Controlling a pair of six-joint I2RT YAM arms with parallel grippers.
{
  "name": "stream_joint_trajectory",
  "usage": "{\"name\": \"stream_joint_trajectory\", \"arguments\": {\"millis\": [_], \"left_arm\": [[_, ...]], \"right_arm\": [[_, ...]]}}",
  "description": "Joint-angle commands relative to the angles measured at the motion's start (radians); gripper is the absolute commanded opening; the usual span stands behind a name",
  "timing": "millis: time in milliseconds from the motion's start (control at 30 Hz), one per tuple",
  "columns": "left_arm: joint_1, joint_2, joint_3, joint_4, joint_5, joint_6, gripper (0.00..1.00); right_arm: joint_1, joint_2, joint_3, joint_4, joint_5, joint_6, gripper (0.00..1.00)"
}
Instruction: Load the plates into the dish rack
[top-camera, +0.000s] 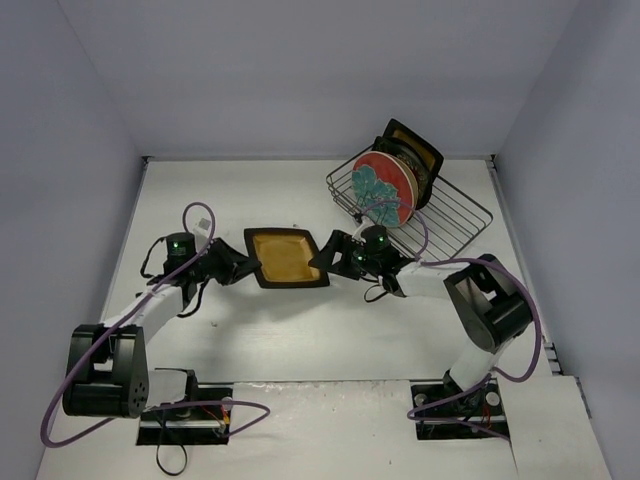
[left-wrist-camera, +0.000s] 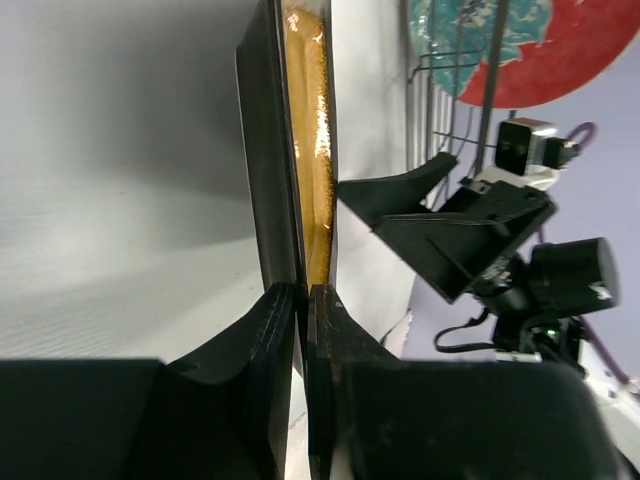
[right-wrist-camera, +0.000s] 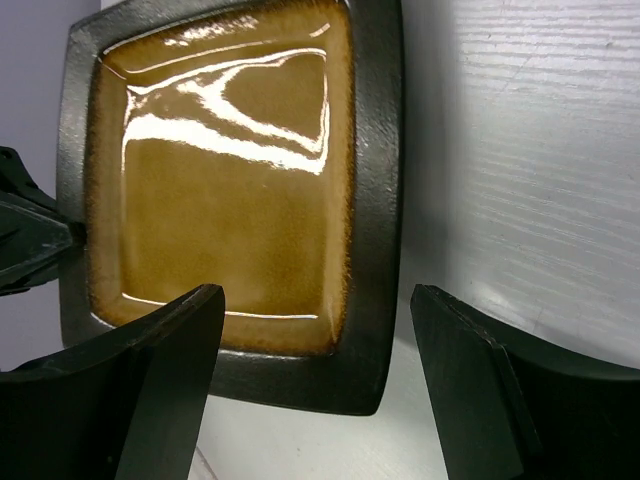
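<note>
The square amber plate (top-camera: 288, 257), glossy and dark-rimmed, is held face up above the middle of the worktop (top-camera: 300, 330), its left rim clamped in the left hand (top-camera: 250, 266). The black wire dish rack (top-camera: 455, 215), far right, holds a red-teal floral plate (top-camera: 382, 188) on edge, with a second amber plate (top-camera: 415, 150) behind it.

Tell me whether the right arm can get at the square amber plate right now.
Probably yes. The right gripper stands open at the near rim of the amber plate, nothing between them. The left gripper is shut on the opposite edge, leaving this side free.
</note>
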Motion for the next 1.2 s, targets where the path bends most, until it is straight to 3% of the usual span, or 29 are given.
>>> {"name": "stream_joint_trajectory", "arguments": {"millis": [0, 367, 600, 700, 767, 800, 833, 967, 1100, 1167], "left_arm": [[-0.005, -0.084, 0.079, 0.253, 0.116, -0.101, 0.0], [-0.007, -0.158, 0.107, 0.273, 0.142, -0.111, 0.0], [-0.005, -0.177, 0.116, 0.276, 0.162, -0.115, 0.0], [-0.007, -0.181, 0.118, 0.276, 0.168, -0.115, 0.0], [-0.007, -0.182, 0.119, 0.273, 0.18, -0.112, 0.0], [-0.007, -0.184, 0.121, 0.267, 0.18, -0.107, 0.0], [-0.007, -0.188, 0.125, 0.253, 0.185, -0.096, 0.0], [-0.008, -0.205, 0.181, 0.019, 0.161, 0.051, 0.0], [-0.007, -0.208, 0.269, -0.248, 0.089, 0.209, 0.01], [-0.007, -0.199, 0.344, -0.424, 0.042, 0.31, 0.09]], "right_arm": [[0.003, -0.011, 0.005, 0.107, -0.023, 0.027, 0.77], [-0.036, 0.024, -0.004, 0.261, -0.149, 0.078, 0.76], [-0.043, 0.081, 0.031, 0.416, -0.26, 0.145, 0.7], [-0.043, 0.104, 0.052, 0.468, -0.3, 0.167, 0.62], [-0.043, 0.107, 0.055, 0.508, -0.31, 0.174, 0.5], [-0.043, 0.105, 0.058, 0.513, -0.313, 0.176, 0.44], [-0.043, 0.102, 0.066, 0.518, -0.315, 0.173, 0.31], [-0.043, 0.055, 0.092, 0.469, -0.313, 0.116, 0.03], [-0.046, -0.022, 0.138, 0.336, -0.313, 0.046, 0.0], [-0.046, -0.057, 0.187, 0.26, -0.303, -0.041, 0.0]]}}
